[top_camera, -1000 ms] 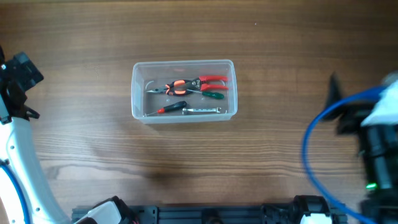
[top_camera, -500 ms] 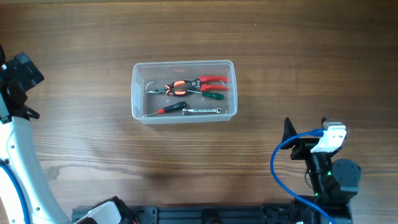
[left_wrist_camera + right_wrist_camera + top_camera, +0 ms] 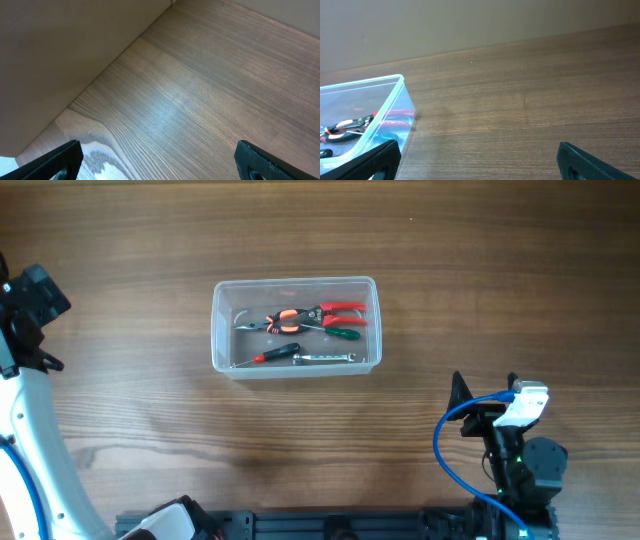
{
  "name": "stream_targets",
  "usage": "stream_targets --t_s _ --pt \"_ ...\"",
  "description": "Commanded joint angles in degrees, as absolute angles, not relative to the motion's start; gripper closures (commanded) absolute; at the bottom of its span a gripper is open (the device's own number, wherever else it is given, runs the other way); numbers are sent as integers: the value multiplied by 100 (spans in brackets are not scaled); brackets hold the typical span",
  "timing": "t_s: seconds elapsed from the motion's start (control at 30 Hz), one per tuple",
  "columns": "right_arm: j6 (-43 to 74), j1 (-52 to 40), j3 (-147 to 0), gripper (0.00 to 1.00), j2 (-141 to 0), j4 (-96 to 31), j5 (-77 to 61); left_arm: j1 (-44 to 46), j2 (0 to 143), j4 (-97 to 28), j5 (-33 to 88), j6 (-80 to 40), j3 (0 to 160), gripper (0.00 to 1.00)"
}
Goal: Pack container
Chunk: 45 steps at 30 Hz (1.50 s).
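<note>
The clear plastic container [image 3: 295, 325] sits on the wood table, left of centre. It holds red-handled pliers [image 3: 310, 315], a green-handled screwdriver [image 3: 345, 333], a red and black screwdriver [image 3: 272, 354] and a small metal tool [image 3: 325, 357]. Its corner shows at the left of the right wrist view [image 3: 395, 95]. My right gripper [image 3: 485, 390] is open and empty, low at the front right, well clear of the container; its fingers frame bare table [image 3: 479, 165]. My left gripper [image 3: 35, 315] is open and empty at the far left edge [image 3: 160, 162].
The table [image 3: 480, 270] is brown wood. A blue cable [image 3: 445, 450] loops beside the right arm. A beige wall [image 3: 60, 55] runs along the table edge in the left wrist view. A black rail [image 3: 320, 525] lines the front edge.
The right arm has pulled back from the right side to the front right and settled low there. The left arm and the container have not moved.
</note>
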<state>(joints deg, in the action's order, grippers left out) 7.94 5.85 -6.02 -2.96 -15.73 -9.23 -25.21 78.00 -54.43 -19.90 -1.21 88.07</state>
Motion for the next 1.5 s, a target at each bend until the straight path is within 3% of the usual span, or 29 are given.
stream_targets --t_s 0.0,0.67,1.07,1.47 --pt "915 613 -598 0 -202 -1527 -1037 -2547 7813 -5446 -2045 -196 8803 0" --pt "915 613 -598 0 -202 -1525 -1037 -2532 7811 -5470 -2045 -196 8799 0" --pt "915 613 -598 0 -202 -1525 -1037 -886 6429 -5791 -2086 -176 8711 0" --pt "915 613 -598 0 -202 -1527 -1037 -663 4032 -5953 -1798 -220 5623 0"
